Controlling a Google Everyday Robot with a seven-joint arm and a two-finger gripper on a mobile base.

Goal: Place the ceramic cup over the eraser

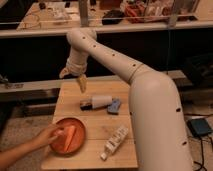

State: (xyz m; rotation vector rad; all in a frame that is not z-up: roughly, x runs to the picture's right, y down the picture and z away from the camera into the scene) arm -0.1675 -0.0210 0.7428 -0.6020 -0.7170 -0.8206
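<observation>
Hanging from the white arm [125,70], the end effector [80,82] sits above the far left part of the wooden worktop [125,107], its tan fingers [81,84] pointing down; they are spread, and nothing shows between them. Just below it and a little to the right, the ceramic cup [100,102] lies on its side on the worktop, a cream-white, slightly tapered cylinder with its dark end [86,104] turned to the left, almost under the end effector but apart from it. Touching or just beside the cup's right end lies the eraser [114,106], a blue-grey slab set at a slant; whether the two truly touch cannot be told. Further below the end effector, toward the near left edge of the worktop, rests an orange plate [62,145] with an orange wedge-shaped piece [70,137] on it. A person's hand [47,136] reaches in from the lower left, fingers at the plate's rim close by that piece. Below and to the right of the end effector, near the front of the worktop, a pale segmented block [114,141] lies on a diagonal, well apart from the cup and the eraser. The arm's thick white body fills the right side of the view, past the worktop's right edge.
</observation>
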